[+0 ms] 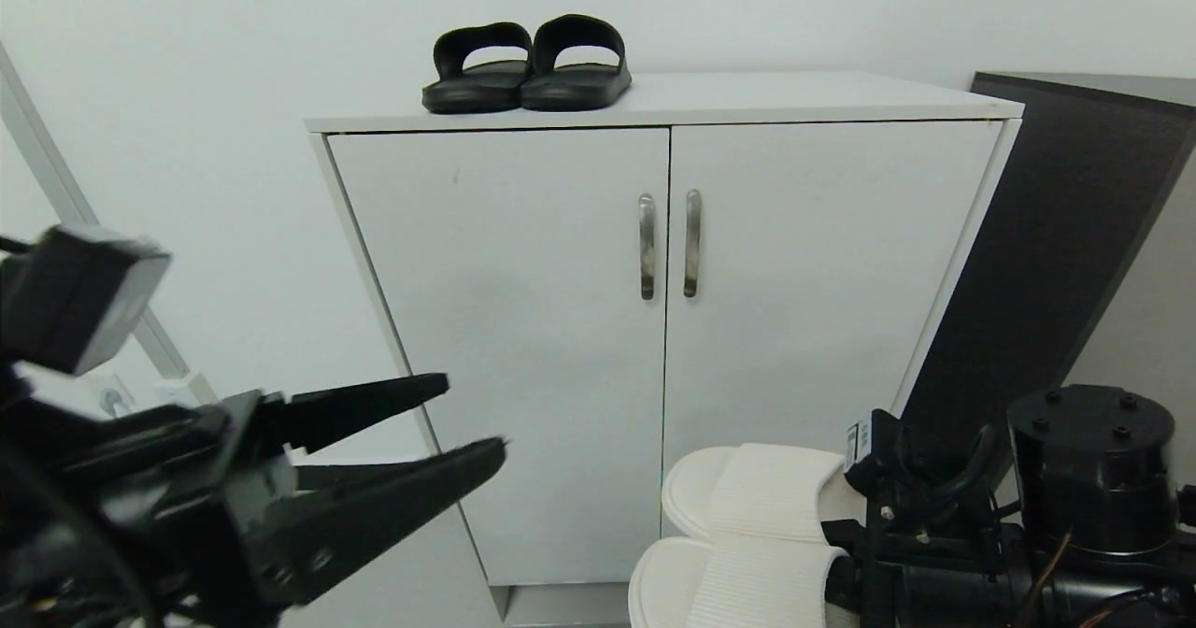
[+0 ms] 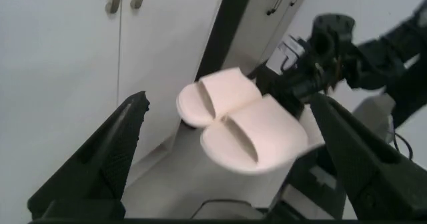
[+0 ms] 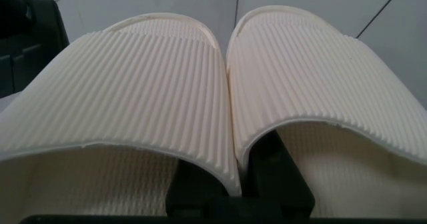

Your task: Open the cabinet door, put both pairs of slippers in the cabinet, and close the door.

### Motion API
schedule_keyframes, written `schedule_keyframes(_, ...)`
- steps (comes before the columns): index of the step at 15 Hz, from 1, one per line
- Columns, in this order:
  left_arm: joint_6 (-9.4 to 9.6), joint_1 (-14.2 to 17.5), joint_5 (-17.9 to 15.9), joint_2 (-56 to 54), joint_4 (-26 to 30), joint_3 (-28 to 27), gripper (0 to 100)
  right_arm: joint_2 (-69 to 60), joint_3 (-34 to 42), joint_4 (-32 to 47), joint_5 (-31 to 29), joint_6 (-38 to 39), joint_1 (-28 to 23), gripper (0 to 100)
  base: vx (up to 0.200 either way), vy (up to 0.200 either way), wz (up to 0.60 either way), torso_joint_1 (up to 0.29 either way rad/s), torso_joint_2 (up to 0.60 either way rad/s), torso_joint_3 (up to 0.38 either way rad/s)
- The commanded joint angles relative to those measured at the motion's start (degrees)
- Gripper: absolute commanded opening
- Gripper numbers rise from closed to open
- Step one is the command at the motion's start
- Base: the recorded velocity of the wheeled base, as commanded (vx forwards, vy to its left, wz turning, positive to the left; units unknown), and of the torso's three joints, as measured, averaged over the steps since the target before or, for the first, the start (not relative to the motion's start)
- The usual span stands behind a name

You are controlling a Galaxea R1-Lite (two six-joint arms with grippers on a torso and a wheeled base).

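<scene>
Cabinet [image 1: 523, 348] stands with both doors shut, its two handles [image 1: 647, 245] side by side at the centre seam. Black slippers [image 1: 528, 67] sit as a pair on the cabinet's top, toward its left half, untouched. White slippers [image 1: 747, 525] are held low in front of the cabinet's right door, the right gripper [image 3: 241, 184] clamped on the pair where their inner sides meet. Left gripper [image 1: 476, 413] hangs before the cabinet's left door, low down, jaws spread wide and empty. Judged progress: one pair is in hand and nothing is stowed. Still to do: open a door, place both pairs inside, close it.
</scene>
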Motion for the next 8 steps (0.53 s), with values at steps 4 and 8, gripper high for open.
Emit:
schedule_keyframes(4,-4.17,-8.3,3.1,18.8,-2.4,-17.4,100,1.4,0.1,-0.4,0.0,0.1,0.1,0,0.000,0.000,0.00,0.000,0.00,0.000)
schedule_keyframes(8,-4.78,-8.6,-3.1,28.1,4.3,-33.3,100,1.7,0.2,-0.9,0.0,-0.1,0.1,0,0.000,0.000,0.00,0.000,0.00,0.000)
